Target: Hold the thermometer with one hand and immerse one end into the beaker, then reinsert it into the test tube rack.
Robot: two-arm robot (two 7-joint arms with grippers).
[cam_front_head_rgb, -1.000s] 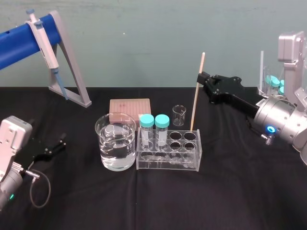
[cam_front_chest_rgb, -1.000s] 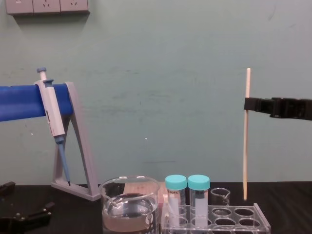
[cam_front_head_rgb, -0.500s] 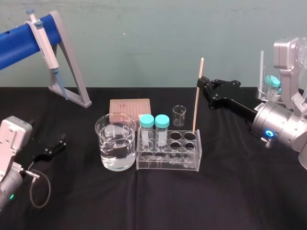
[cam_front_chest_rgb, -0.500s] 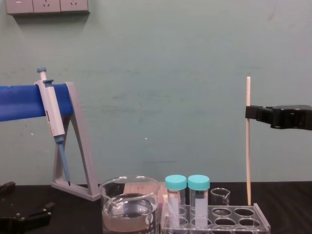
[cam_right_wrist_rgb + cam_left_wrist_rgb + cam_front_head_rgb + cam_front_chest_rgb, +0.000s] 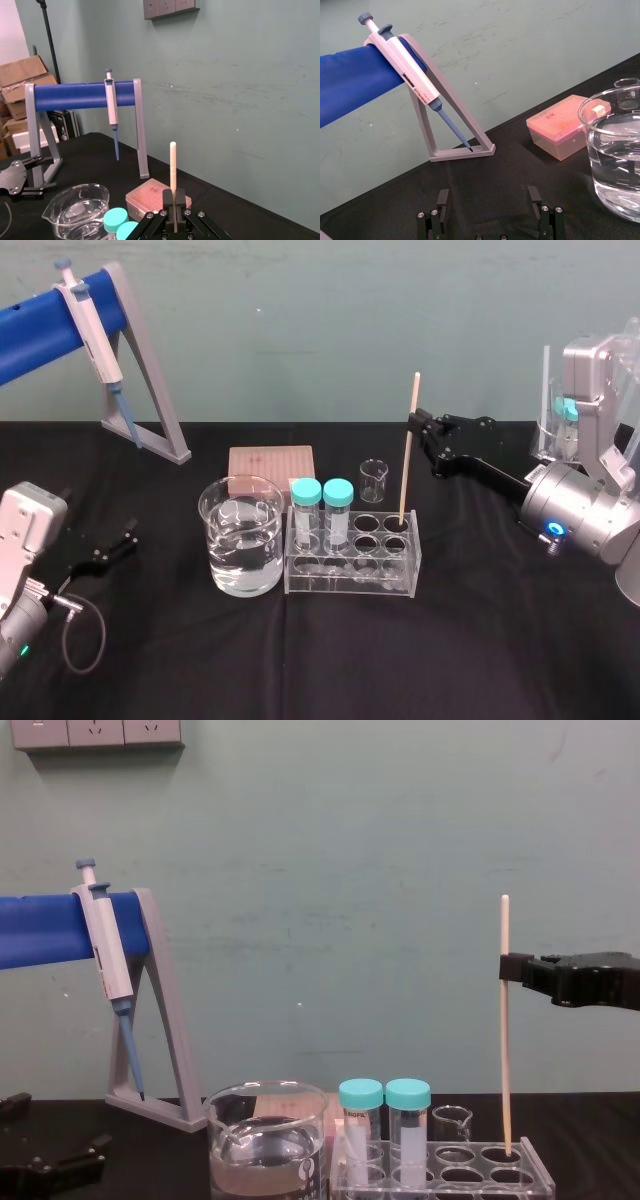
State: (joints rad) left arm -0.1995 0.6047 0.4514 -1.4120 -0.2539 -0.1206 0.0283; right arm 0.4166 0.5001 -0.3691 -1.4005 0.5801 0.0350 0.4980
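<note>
The thermometer, a thin cream-white rod, stands nearly upright, its lower tip in the back right hole of the clear test tube rack. My right gripper is shut on its upper part, reaching in from the right. The chest view shows the thermometer dipping into the rack below the right gripper. In the right wrist view the rod rises from between the fingers. The beaker, half full of water, stands left of the rack. My left gripper rests open at the table's left.
Two teal-capped tubes stand in the rack's left holes. A tiny glass beaker and a pink tip box sit behind. A pipette hangs on the blue-barred grey stand at the back left. More capped tubes stand at the far right.
My right gripper has come down with the thermometer, and the rod's tip has gone from above the rack into its back right hole. The left arm has not moved.
</note>
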